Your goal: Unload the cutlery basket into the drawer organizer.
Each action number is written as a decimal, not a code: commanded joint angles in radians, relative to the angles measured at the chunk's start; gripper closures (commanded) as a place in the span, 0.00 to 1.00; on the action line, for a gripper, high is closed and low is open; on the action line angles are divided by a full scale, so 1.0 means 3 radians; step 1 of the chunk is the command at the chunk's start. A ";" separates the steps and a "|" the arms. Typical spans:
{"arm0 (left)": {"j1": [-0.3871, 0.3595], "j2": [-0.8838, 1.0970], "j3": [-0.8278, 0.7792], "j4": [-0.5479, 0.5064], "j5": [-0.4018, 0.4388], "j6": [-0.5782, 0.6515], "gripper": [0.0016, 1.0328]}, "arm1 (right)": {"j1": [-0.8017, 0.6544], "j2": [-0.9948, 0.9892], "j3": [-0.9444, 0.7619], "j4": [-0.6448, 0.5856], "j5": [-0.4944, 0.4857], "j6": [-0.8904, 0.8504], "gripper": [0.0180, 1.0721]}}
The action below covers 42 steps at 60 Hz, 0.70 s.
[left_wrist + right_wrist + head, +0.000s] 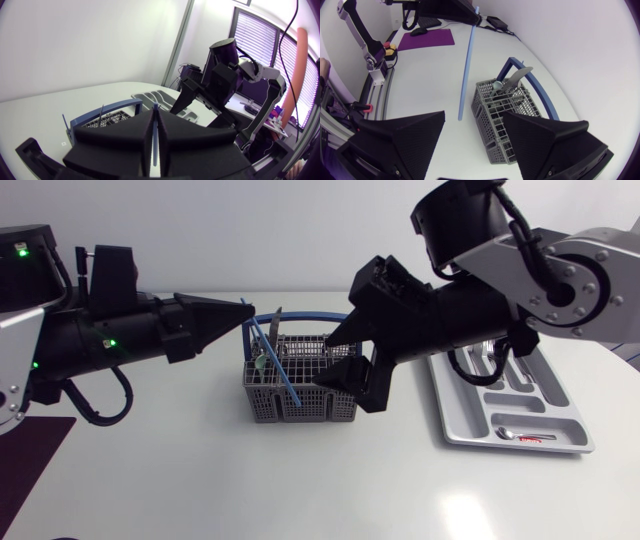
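Blue rod [280,370] pinched at its top in closed left gripper [250,310] — slanting across grey cutlery basket [270,408] | right gripper [324,360] spread wide, empty, just beside basket | drawer organizer [468,434] partly hidden behind right arm

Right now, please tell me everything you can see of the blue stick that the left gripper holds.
The blue stick is a long, thin, straight rod, light blue, plastic by its look. The left gripper is shut on its upper end, one finger on each side. It hangs tilted, outside the grey cutlery basket and close beside it, apart from it in the right wrist view. Whether its lower tip meets the table I cannot tell.
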<state>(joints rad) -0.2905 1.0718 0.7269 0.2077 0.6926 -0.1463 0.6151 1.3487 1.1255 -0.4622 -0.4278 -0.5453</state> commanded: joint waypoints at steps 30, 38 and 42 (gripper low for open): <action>0.0033 0.0278 0.0267 0.0218 0.0238 -0.0387 0.97 | 0.0087 0.0546 0.0380 0.0206 -0.0266 0.0447 0.44; 0.0048 0.0298 0.0261 0.0243 0.0248 -0.0387 0.97 | 0.0148 0.0592 0.0421 0.0196 -0.0282 0.0468 0.56; 0.0058 0.0314 0.0267 0.0248 0.0263 -0.0387 0.97 | 0.0174 0.0602 0.0426 0.0191 -0.0282 0.0473 0.61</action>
<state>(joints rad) -0.2836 1.1492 0.7773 0.2642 0.7555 -0.2367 0.6537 1.5089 1.2297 -0.4133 -0.5030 -0.4332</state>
